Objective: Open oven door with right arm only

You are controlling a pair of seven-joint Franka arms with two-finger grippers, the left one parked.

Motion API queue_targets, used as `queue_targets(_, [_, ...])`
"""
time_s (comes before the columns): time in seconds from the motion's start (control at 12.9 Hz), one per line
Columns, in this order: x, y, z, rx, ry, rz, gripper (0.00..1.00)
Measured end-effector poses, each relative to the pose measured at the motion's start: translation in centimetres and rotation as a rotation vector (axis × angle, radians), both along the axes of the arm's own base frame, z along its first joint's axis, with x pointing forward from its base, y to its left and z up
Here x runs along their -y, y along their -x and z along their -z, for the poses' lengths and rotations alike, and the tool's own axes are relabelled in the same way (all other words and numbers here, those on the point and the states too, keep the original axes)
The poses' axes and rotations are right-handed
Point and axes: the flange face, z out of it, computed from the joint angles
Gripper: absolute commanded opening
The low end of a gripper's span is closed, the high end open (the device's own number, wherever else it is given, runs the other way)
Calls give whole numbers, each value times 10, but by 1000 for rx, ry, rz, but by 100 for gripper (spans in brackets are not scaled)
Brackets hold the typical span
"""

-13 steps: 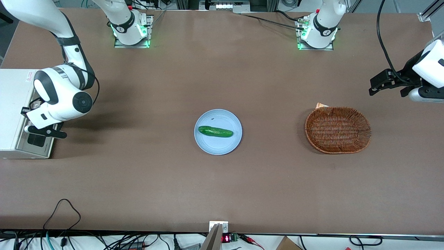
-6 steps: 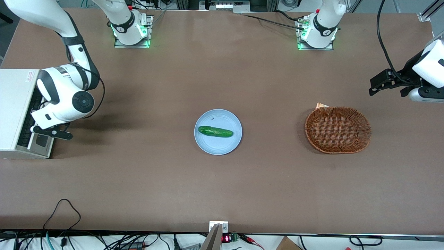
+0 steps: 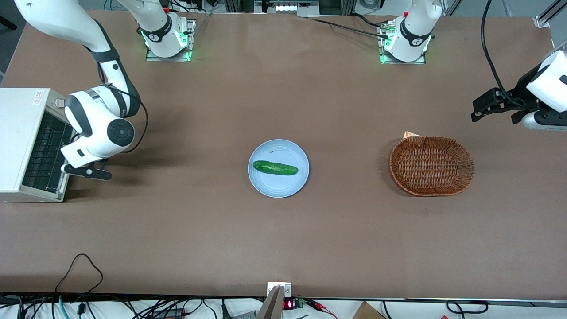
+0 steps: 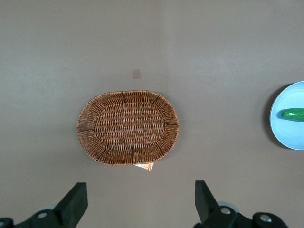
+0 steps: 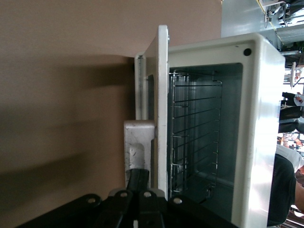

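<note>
1. Claw [image 3: 86, 170]: black, two-fingered, on the right arm [image 3: 99, 124]; low over the table [image 3: 283, 248] in front of the oven, at the free edge of the oven door. In the right wrist view its fingers [image 5: 137, 178] meet on the white handle block [image 5: 139, 142] of the door, so it reads as closed on the oven door's handle. Judged reason: the handle is the only purchase for swinging the door down and outward.

2. Oven door [image 5: 159, 104]: hinged at the bottom, tilted well away from the cavity, partly open, not yet flat. In the right wrist view it is seen edge-on.

3. Oven [image 3: 22, 141]: small white box at the working arm's end of the table, opening toward the table's middle. Wire rack [image 5: 194, 137] is exposed inside; in the front view the rack shows as a dark grid [image 3: 44, 159]. A small red label [image 3: 36, 96] sits on the top panel; its writing is too small to read.

4. Plate [image 3: 278, 186]: pale blue, mid-table, well apart from the oven, carrying a cucumber [image 3: 274, 168]. Judged clear of the door's swing.

5. Basket [image 3: 431, 165]: oval wicker, toward the parked arm's end, a paper scrap [image 3: 410, 134] at its rim; no legible print.

6. No brand name can be read anywhere.
</note>
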Motion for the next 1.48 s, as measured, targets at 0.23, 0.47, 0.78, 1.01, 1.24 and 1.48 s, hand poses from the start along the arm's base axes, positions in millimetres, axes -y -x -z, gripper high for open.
queue_targets(0.23, [-6, -2, 8, -4, -27, 9, 0])
queue_targets(0.47, [-15, -2, 22, 6, -30, 17, 0])
queue_targets(0.78, [-22, -3, 36, 1, -36, 19, 0])
queue_targets(1.01, [-26, -5, 46, -10, -42, 21, 0])
queue_targets(1.24, [-32, -7, 65, -26, -44, 20, 0])
queue_targets(1.48, [-35, -9, 83, -34, -43, 27, 0])
